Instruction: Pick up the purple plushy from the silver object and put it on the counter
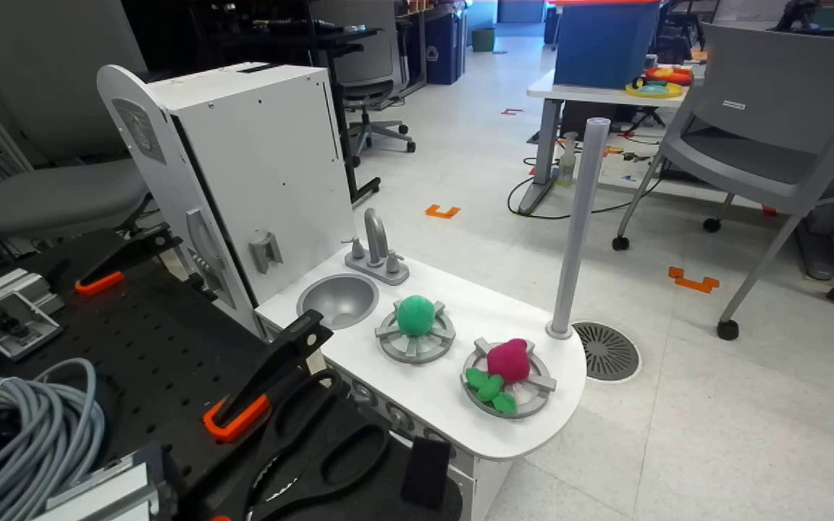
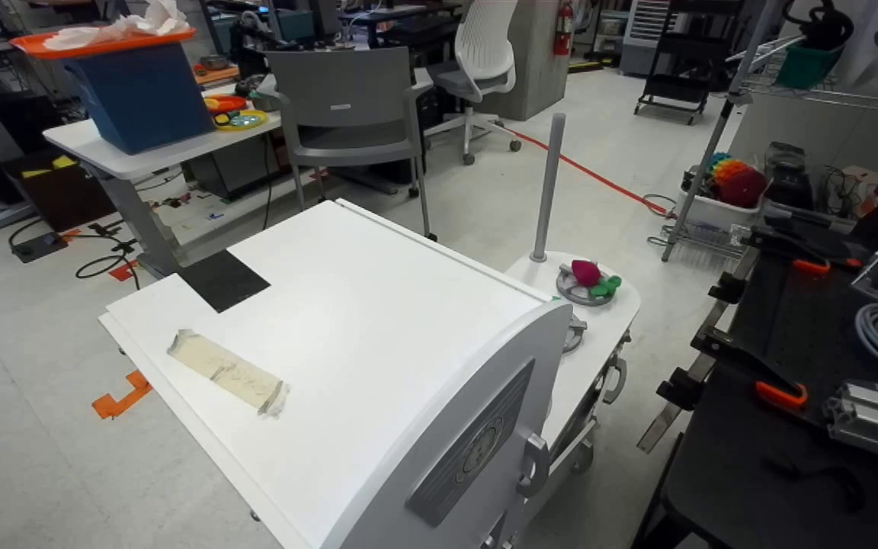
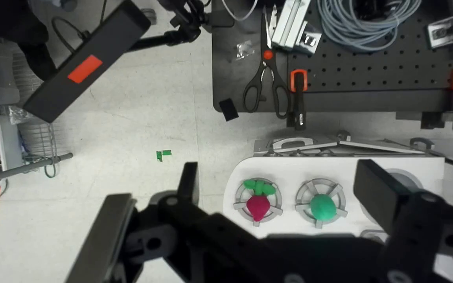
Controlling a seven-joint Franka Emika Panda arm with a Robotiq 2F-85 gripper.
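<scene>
- Wrist view: holding the gripper [image 3: 279,181] spread wide, gripping nothing.
- Finding the purple plushy [image 3: 258,207] lying on the silver burner [image 3: 276,210] atop the counter [image 3: 288,188].
- Presumably preparing the grasp; next needing aligning, lowering, closing.

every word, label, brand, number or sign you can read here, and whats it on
No word, brand or number is legible.
Recycling arrows, a sign: on the blue bin.
White label on the grey chair: too small to read.
Round emblem on the white cabinet: too blurred to read.
</scene>
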